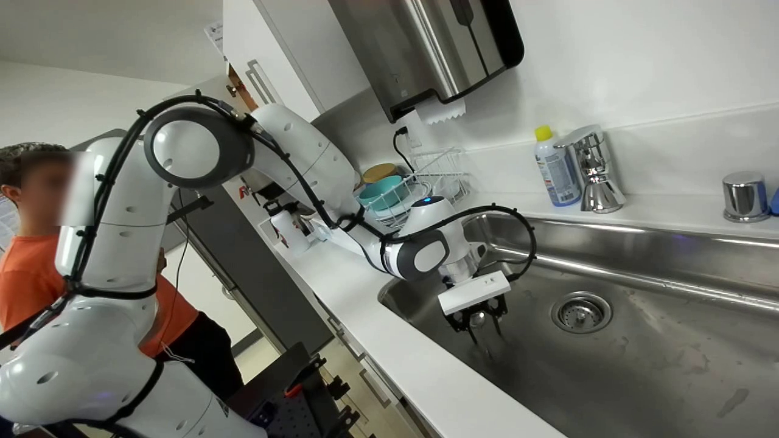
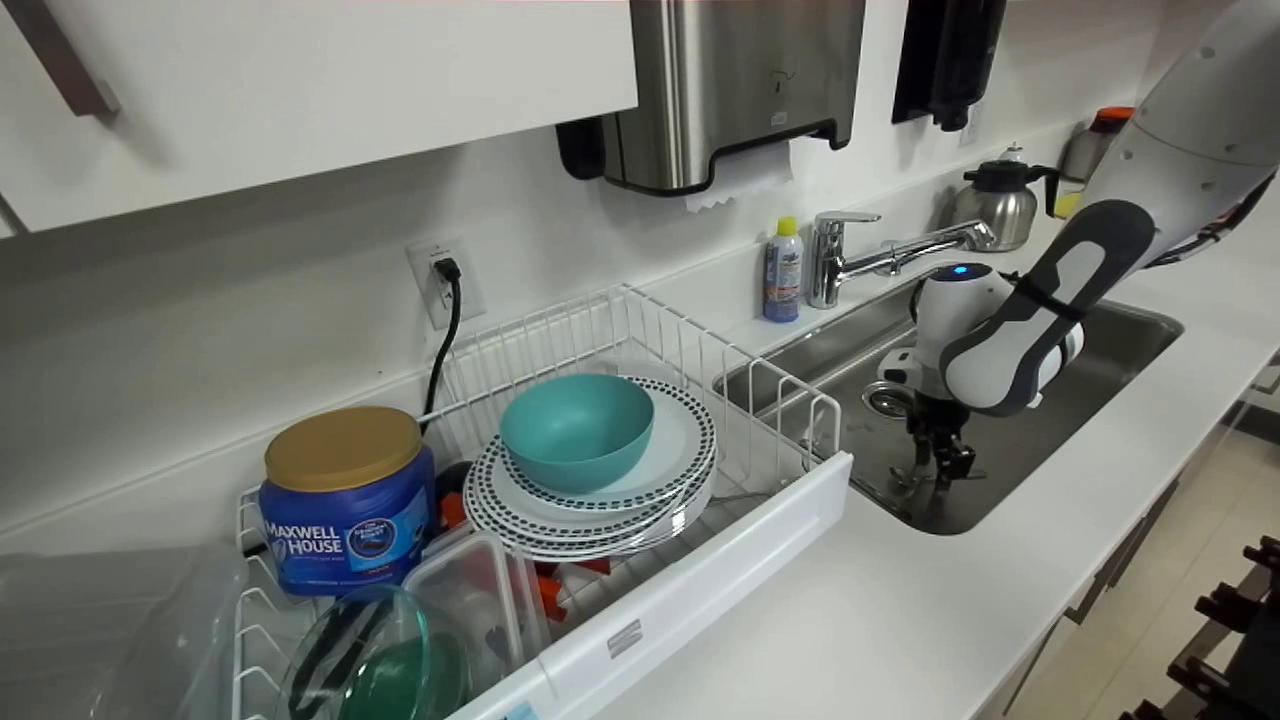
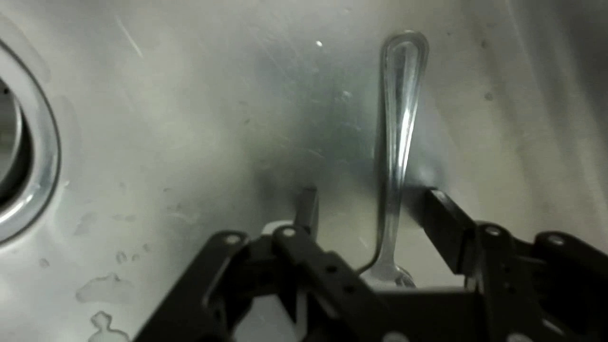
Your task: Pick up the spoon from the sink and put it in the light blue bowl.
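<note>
One spoon (image 3: 397, 156) lies in the sink (image 3: 180, 128) — right of centre in the wrist view, its neck between the parted jaws of the gripper (image 3: 370, 202).

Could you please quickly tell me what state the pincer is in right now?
Pincer: open, holding nothing; in the wrist view the spoon shows between its parted jaws.

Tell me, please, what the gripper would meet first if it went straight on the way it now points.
The gripper would probably meet the floor of the sink first, its open jaws passing either side of the spoon; how much gap lies beneath them is unclear.
</note>
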